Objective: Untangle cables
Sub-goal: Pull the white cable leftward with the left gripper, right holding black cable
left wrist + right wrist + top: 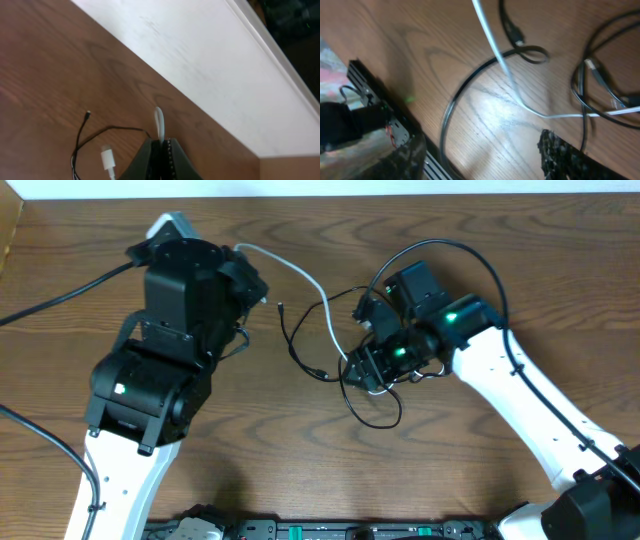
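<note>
The white cable (322, 302) runs from my left gripper (252, 280) across the table to the tangle of the two thin black cables (352, 402) at the centre. In the left wrist view the left gripper (162, 150) is shut on the white cable (159, 122). A white plug (107, 157) and a thin black cable end (88, 114) lie beside it. My right gripper (378, 368) hovers over the tangle. In the right wrist view its fingers (485, 160) are spread wide and empty above the white cable (495, 52), a black loop (454, 102) and a black plug (513, 31).
Thick black arm cords (60, 295) trail at the left, and another (470, 252) arcs over the right arm. A black rail (330, 530) runs along the table's front edge, also seen in the right wrist view (370, 90). A white wall (210, 65) borders the far edge.
</note>
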You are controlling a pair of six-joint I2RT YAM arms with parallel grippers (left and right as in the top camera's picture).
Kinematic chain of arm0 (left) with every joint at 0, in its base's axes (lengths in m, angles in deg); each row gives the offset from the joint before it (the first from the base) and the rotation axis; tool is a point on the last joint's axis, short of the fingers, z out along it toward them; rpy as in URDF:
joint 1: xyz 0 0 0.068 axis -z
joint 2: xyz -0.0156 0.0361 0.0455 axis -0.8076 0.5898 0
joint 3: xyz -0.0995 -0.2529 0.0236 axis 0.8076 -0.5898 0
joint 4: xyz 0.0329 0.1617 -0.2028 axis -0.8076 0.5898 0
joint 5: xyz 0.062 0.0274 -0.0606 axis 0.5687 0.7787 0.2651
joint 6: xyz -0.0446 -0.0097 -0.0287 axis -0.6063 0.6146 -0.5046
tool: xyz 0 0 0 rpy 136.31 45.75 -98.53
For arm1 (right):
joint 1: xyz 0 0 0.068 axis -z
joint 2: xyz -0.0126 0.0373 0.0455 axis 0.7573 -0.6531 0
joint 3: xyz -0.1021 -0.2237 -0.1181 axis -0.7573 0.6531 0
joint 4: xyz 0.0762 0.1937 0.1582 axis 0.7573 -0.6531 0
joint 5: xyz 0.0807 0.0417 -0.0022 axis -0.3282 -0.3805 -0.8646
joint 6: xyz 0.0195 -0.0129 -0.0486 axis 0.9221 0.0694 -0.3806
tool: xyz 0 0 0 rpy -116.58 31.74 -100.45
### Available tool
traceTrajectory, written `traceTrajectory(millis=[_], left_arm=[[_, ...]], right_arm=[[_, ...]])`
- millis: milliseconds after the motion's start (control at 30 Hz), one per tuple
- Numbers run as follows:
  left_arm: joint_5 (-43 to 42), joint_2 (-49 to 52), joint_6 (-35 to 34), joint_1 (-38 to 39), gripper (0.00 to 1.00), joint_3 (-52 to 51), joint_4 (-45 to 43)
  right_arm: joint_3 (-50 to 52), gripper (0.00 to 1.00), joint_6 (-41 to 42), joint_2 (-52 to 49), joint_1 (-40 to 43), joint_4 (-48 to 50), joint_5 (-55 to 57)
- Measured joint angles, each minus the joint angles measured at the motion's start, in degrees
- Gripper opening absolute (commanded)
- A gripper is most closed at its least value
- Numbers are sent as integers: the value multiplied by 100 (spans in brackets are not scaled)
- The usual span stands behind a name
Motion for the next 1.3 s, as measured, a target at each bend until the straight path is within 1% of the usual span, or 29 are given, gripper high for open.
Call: traceTrajectory(millis=[67,167,233,267,300,433,467,567,600,667,700,833,967,1067,1133,1167,1300], left_arm=[[15,-17,-101,-116,8,0,59],[17,-24,-192,-208,7,0,94],[17,-24,-212,-227,7,0,133],[17,-24,-214,-232,7,0,153],[15,-24,-225,-232,7,0,186],[17,-26,-229,-280,7,0,216],[17,-26,-229,-280,8,0,216],[17,-31,-229,-280,7,0,249],[17,-31,-232,-280,8,0,286],[17,-31,-232,-284,7,0,382],[17,-31,-232,-284,7,0,409],[258,-31,-229,-284,7,2,800],[887,-31,-232,-284,7,2,1379],[1377,-31,-232,-284,7,0,1786],[1880,-31,-234,-332,8,0,2052],[1941,-33,-238,-348,7,0,2081],[2374,-39,-439,-820,7,2,2522]], right_arm=[[13,73,138,0,-192,157,142],[166,74,553,0,-466,514,479],[321,72,774,0,-636,636,640],[376,69,839,-2,-699,654,682],[439,63,898,-2,-754,688,734],[804,51,1224,-2,-944,1134,820],[931,43,1331,-4,-999,1283,837],[1209,35,1620,-22,-1104,1609,868],[1255,31,1674,-22,-1113,1633,874],[1276,8,1792,-22,-1110,1692,883],[1276,1,1832,-22,-1110,1696,879],[1266,1,1923,-22,-1102,1532,881],[1025,1,1943,-13,-885,1001,876],[481,1,1897,44,-525,498,876],[44,1,1821,214,-155,111,970],[-59,2,1805,269,-59,15,1012],[-411,1,1908,737,708,-586,1976]])
